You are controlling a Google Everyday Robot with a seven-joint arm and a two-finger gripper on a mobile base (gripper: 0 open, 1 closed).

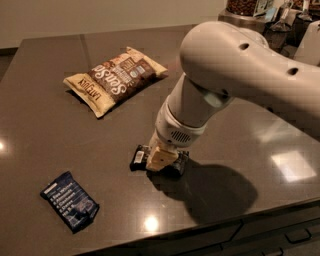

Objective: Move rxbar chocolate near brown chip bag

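The rxbar chocolate (138,157) is a small black bar with a white label end, lying on the dark countertop near the front centre. My gripper (161,160) is down right over the bar's middle and hides most of it; only the bar's two ends show. The brown chip bag (116,77) lies flat at the back left, cream at the edges with a dark brown centre and white lettering, well apart from the bar and the gripper.
A dark blue bar (70,201) with white text lines lies at the front left near the counter's front edge (210,231). My large white arm (240,65) covers the right half of the view. Jars and containers (250,7) stand at the back right.
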